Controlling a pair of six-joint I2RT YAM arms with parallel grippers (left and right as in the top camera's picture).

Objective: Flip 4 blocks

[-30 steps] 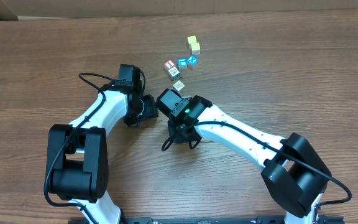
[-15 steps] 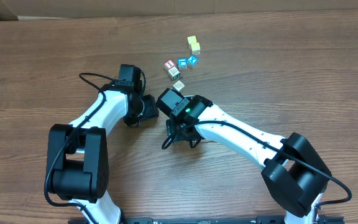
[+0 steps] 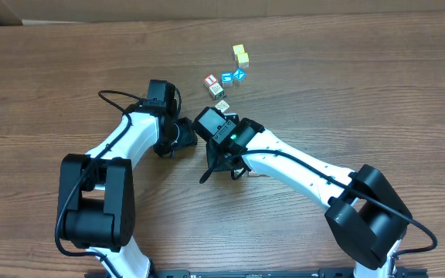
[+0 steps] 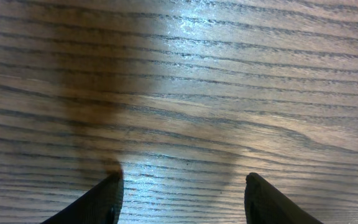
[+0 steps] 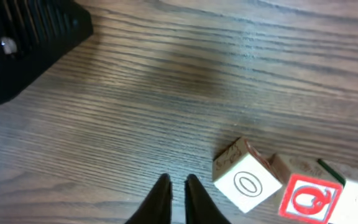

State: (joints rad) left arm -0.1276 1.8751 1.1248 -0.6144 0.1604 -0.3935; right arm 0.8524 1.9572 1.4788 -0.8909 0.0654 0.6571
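Observation:
Three pale alphabet blocks lie close together on the wooden table: one with a grey O [image 5: 247,181] [image 3: 222,105], one with a red letter [image 5: 303,200] [image 3: 211,80] and a pale one [image 3: 215,89] to its right. My right gripper [image 5: 178,182] [image 3: 209,117] hangs just left of the O block, shut with nothing between its fingers, apart from the block. The left gripper [image 4: 182,182] [image 3: 178,133] is open over bare wood, holding nothing. A fourth block is not clear in these views.
Two bright blue cubes [image 3: 226,79] [image 3: 239,75] and two yellow cubes [image 3: 239,50] [image 3: 243,58] sit just beyond the blocks. The black left arm [image 5: 23,43] is close to the right gripper's upper left. A cable [image 3: 207,176] trails behind the right wrist.
The right gripper has shifted slightly away from the blocks and its fingers have shut on nothing. The left arm and the blocks have not moved.

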